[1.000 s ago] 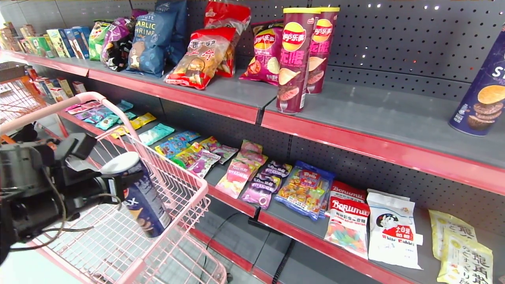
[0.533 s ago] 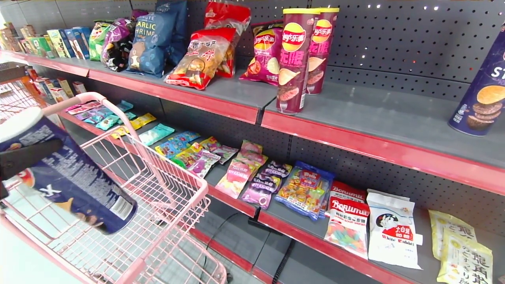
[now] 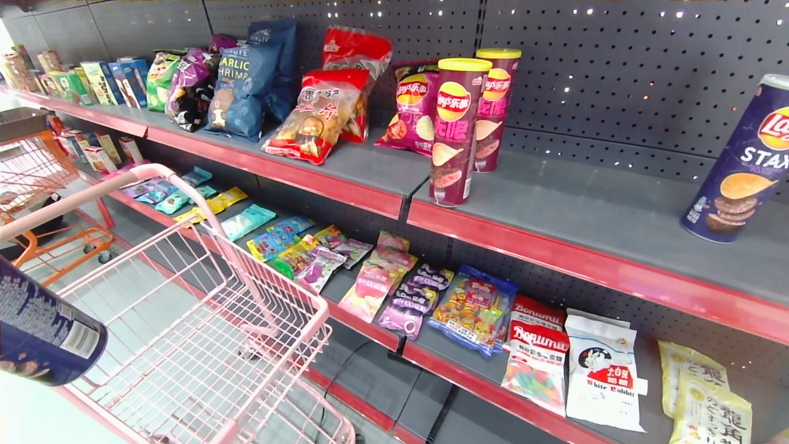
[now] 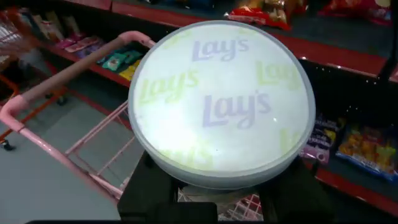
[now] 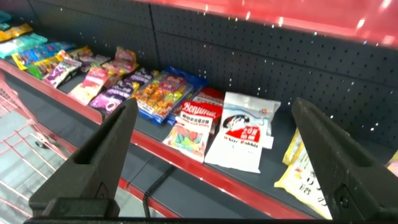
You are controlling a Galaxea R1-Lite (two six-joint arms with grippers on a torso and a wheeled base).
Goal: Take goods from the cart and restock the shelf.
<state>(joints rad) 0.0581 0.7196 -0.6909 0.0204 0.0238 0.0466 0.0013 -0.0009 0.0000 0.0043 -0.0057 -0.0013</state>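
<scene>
A dark blue chip can (image 3: 43, 333) hangs tilted at the lower left of the head view, above the near corner of the pink cart (image 3: 203, 320). In the left wrist view its white lid (image 4: 221, 102) faces the camera, and my left gripper (image 4: 217, 190) is shut on the can's body, with dark fingers (image 4: 152, 193) on either side. A matching blue can (image 3: 736, 160) stands on the upper shelf (image 3: 585, 209) at the right. My right gripper (image 5: 214, 168) is open with nothing in it, held in front of the lower shelf.
Two purple cans (image 3: 456, 129) and several snack bags (image 3: 320, 111) stand on the upper shelf, with bare grey board between the purple cans and the blue one. Candy packets (image 3: 394, 290) cover the lower shelf. An orange cart (image 3: 37, 179) stands at the far left.
The left gripper lifted the blue can out of the cart and carried it up and left, towards the camera. The head camera tilted, so the whole picture has shifted downward.
</scene>
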